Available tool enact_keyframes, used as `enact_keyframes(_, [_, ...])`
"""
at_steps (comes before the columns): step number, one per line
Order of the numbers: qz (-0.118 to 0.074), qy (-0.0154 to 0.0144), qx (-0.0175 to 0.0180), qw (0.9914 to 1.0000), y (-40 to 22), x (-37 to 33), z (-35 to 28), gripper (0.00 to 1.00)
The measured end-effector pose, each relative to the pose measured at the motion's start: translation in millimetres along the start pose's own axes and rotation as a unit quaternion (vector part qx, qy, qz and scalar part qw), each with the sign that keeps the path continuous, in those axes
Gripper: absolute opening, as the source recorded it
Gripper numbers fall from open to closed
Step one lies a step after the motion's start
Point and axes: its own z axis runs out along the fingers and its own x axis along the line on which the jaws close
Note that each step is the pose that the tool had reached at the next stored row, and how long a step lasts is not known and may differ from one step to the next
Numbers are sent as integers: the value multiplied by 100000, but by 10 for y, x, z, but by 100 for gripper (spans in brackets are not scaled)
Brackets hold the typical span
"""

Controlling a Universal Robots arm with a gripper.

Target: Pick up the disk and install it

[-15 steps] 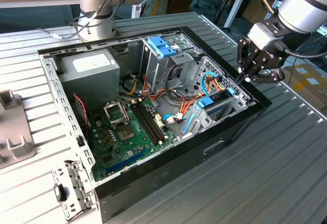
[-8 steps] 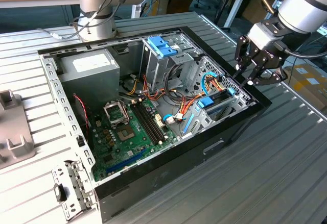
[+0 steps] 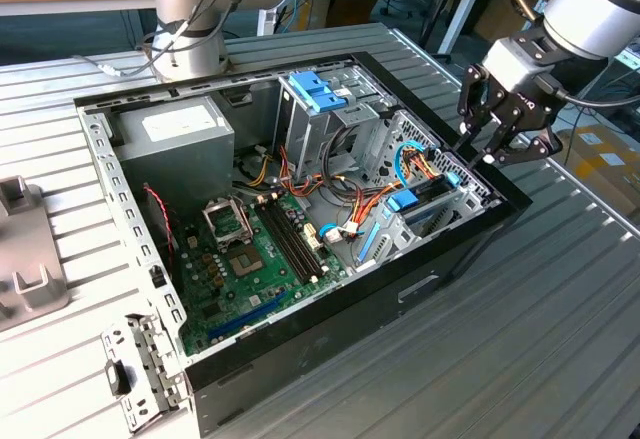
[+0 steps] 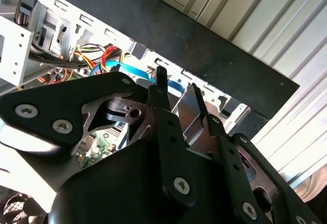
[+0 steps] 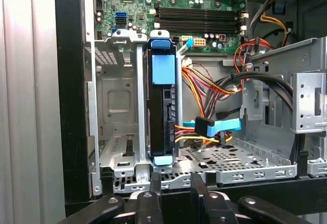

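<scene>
The disk [image 5: 161, 106] stands on edge in its bay slot inside the computer case [image 3: 330, 309], light-blue rails [image 5: 163, 68] facing the opening so that it seats against the bay's metal guides. It appears already installed. The gripper [image 3: 478, 149] hovers just outside the case's front edge, near the bay, holding nothing; in the second wrist view its fingers [image 4: 162, 94] stand slightly apart, clear of the disk. Coloured cables [image 5: 214, 89] run just beside the bay.

Exterior view: high, oblique over open computer case [image 3: 300, 229]. Both wrist views: close, facing drive bay.
</scene>
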Motion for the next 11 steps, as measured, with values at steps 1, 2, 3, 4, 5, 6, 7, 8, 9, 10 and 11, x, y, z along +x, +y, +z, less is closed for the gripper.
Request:
enact_keyframes(1, [2,4,-1,100000,16,0,-1,36])
enact_keyframes(2, [2,5,2,100000,32,1,-2,36])
enact_keyframes(3, [1,3,0,100000,39,1,-2,36])
enact_keyframes(4, [-1,1,0,100000,49,1,-2,36])
enact_keyframes(5, [-1,1,0,100000,54,1,-2,36])
enact_keyframes(6, [-1,4,2,100000,63,1,-2,36])
enact_keyframes(7, [0,1,0,100000,67,1,-2,36])
enact_keyframes(8, [-3,-2,1,100000,71,1,-2,36])
enact_keyframes(9, [-1,-18,0,100000,82,1,-3,36])
enact_keyframes(10, [0,-33,0,100000,86,1,-3,36])
enact_keyframes(11, [-1,-44,0,100000,89,1,-3,36])
